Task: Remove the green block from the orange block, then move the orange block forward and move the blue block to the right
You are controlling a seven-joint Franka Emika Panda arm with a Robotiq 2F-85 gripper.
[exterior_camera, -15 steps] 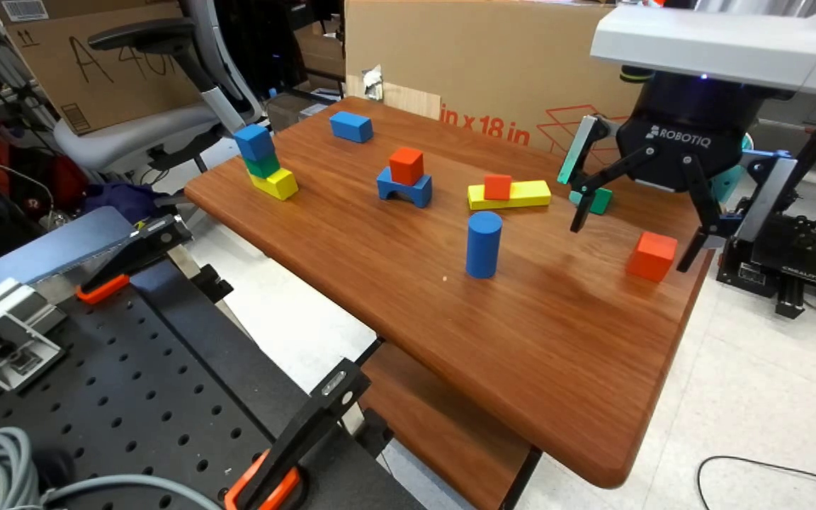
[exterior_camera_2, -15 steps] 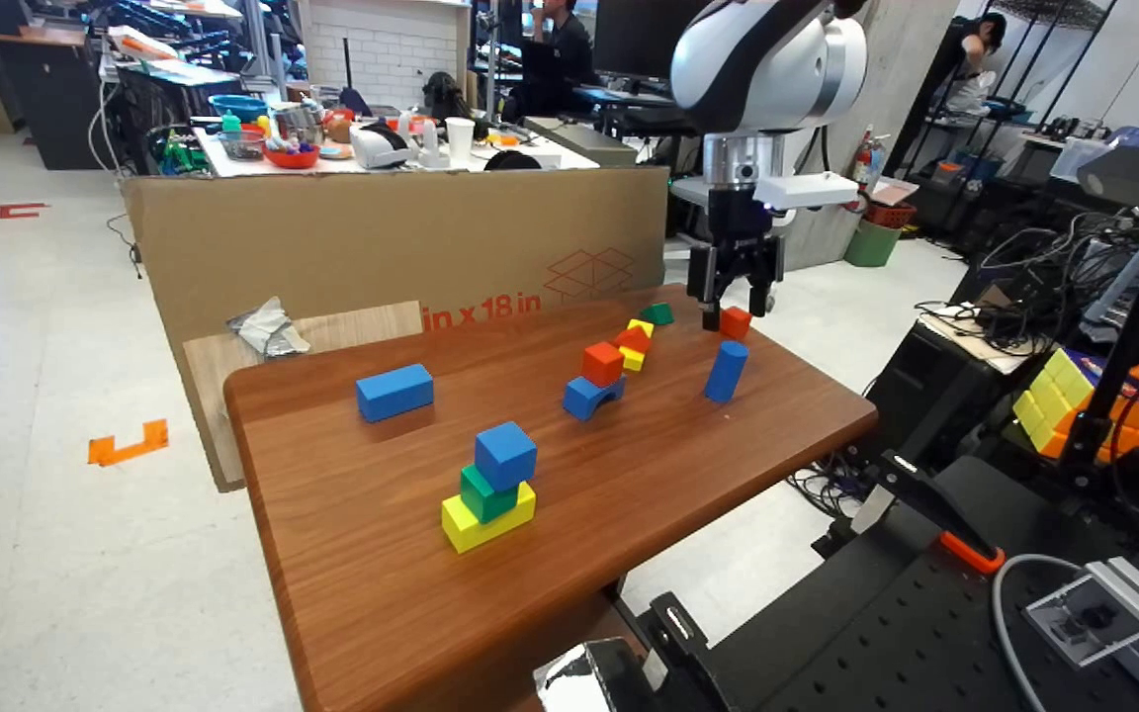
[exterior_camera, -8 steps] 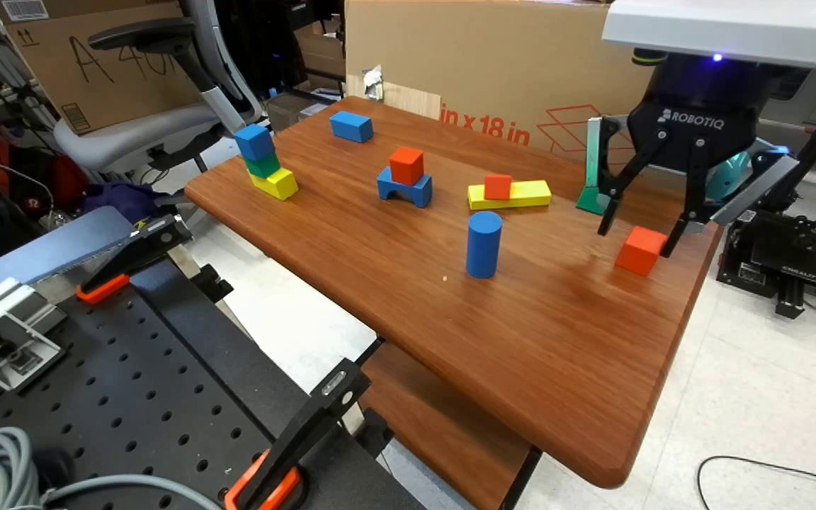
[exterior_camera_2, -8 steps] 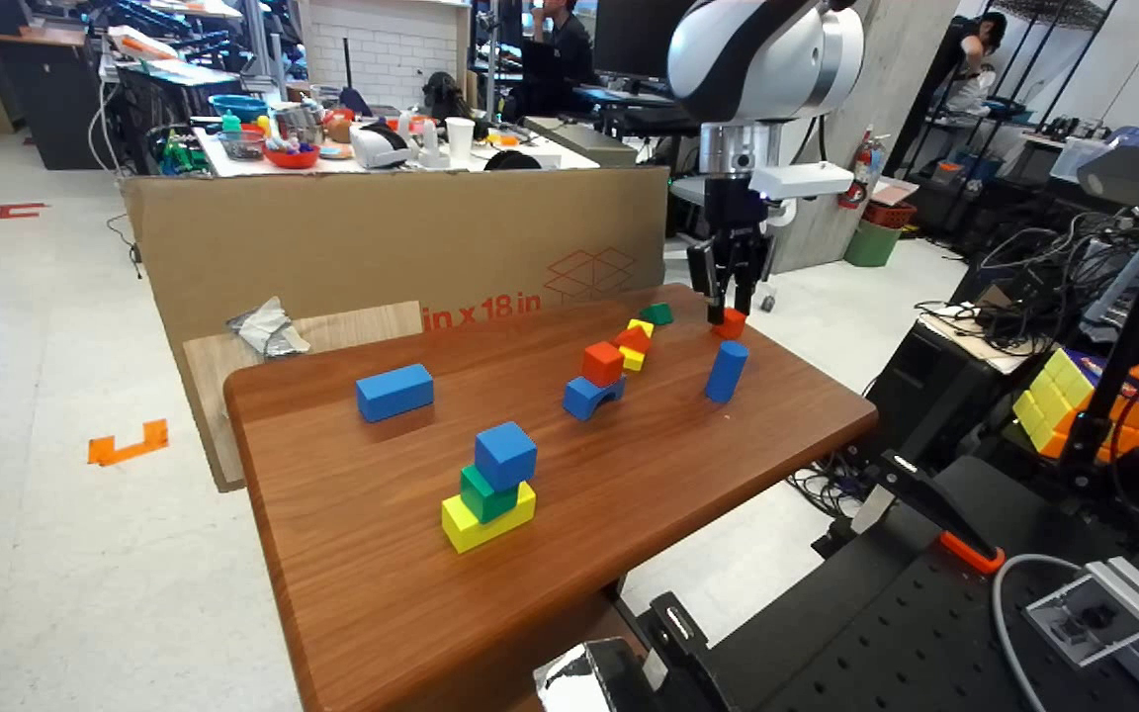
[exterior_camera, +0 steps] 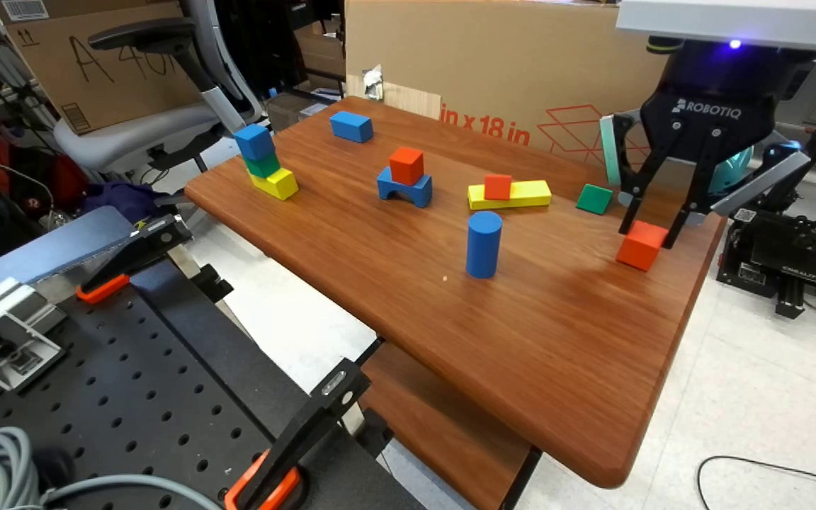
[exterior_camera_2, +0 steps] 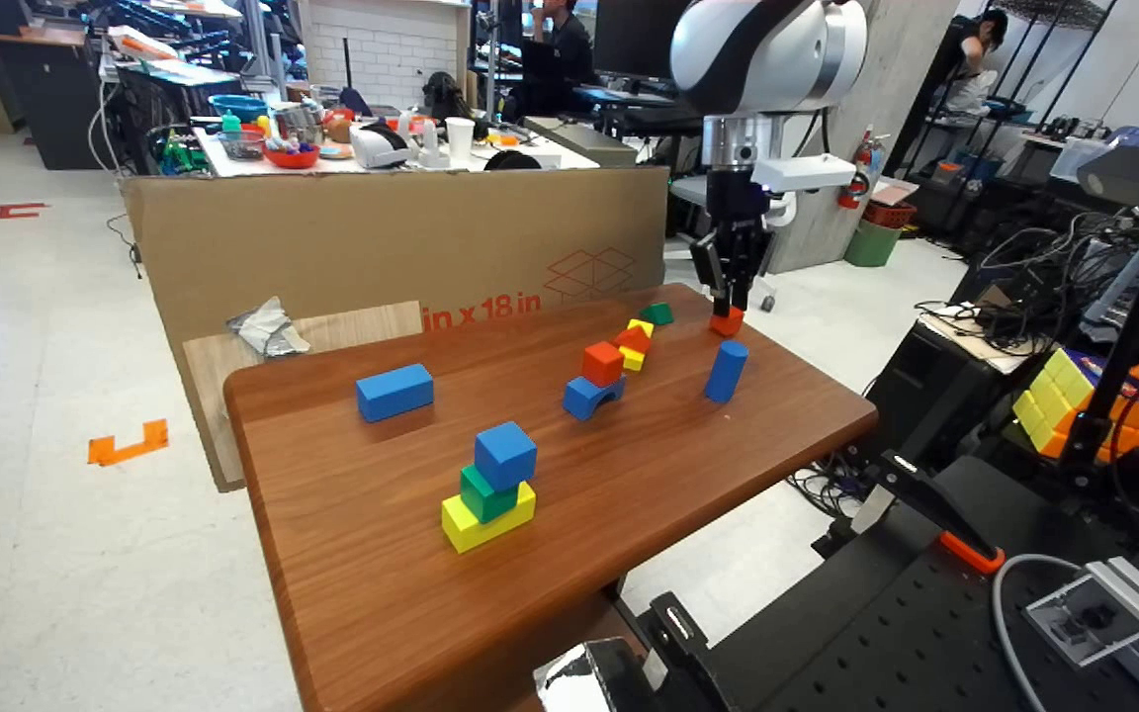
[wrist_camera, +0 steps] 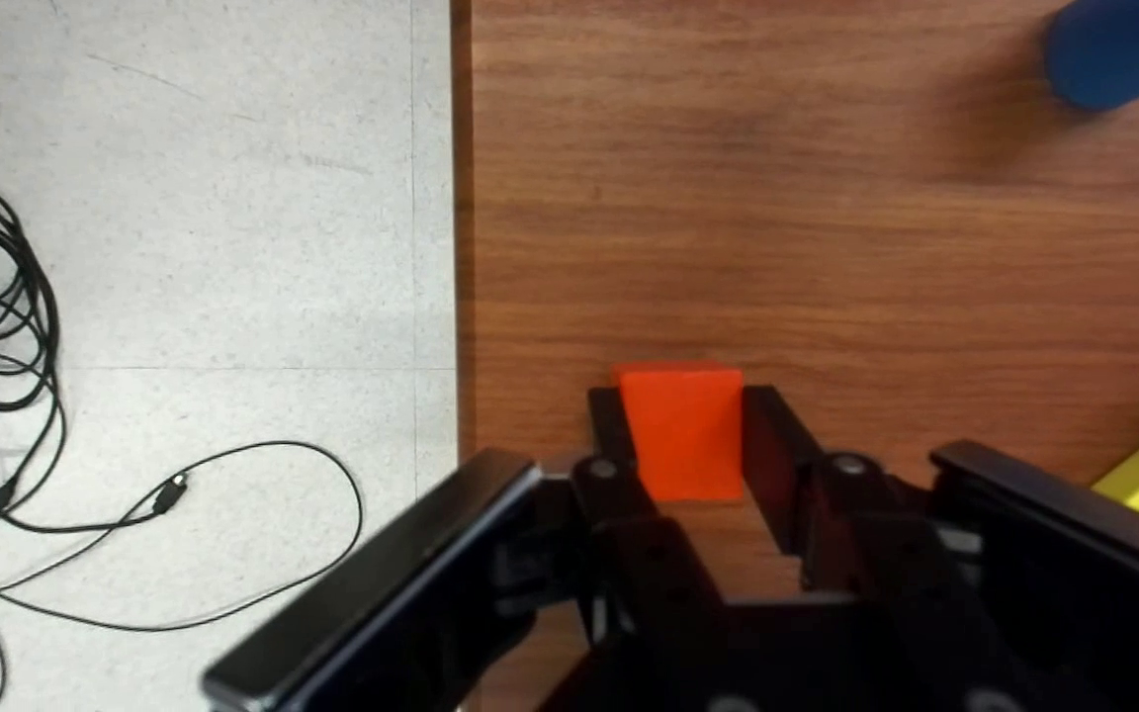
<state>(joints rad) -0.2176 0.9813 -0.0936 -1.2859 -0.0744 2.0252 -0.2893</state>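
Ok, I had the fingers (wrist_camera: 775,455) gripping the orange block (wrist_camera: 685,435), w/ a finger on either side of it, touching as far as the wrist view showed. Pos. nr an edge of the worktop (exterior_camera: 521,340); couldn't tell whether it was resting there or held just above. The green block (exterior_camera: 594,199) was off the orange block, lying on the worktop nr it but apart; in an exterior view it showed btwn the orange block and a long yellow block (exterior_camera: 532,194). A small red piece (exterior_camera: 497,187) was w/ that yellow block, on it or against it, couldn't tell which. The blue block (exterior_camera: 483,244) (tall cyl.) stood upright, well apart from the fingers, and the wrist view cut it off at upper rt. Re other stuff: a red cube (exterior_camera: 406,166) sat on a blue arch (exterior_camera: 418,193); a blue cube (exterior_camera: 255,143) topped a green cube (exterior_camera: 263,166), which rested on a lower yellow block (exterior_camera: 280,185); a blue brick (exterior_camera: 351,127) lay apart from both stacks. I saw a cardboard sheet (exterior_camera: 465,57) behind the worktop in both exterior views, plus a thin black cable (wrist_camera: 171,493) looped on the floor (wrist_camera: 233,247) in the wrist view.
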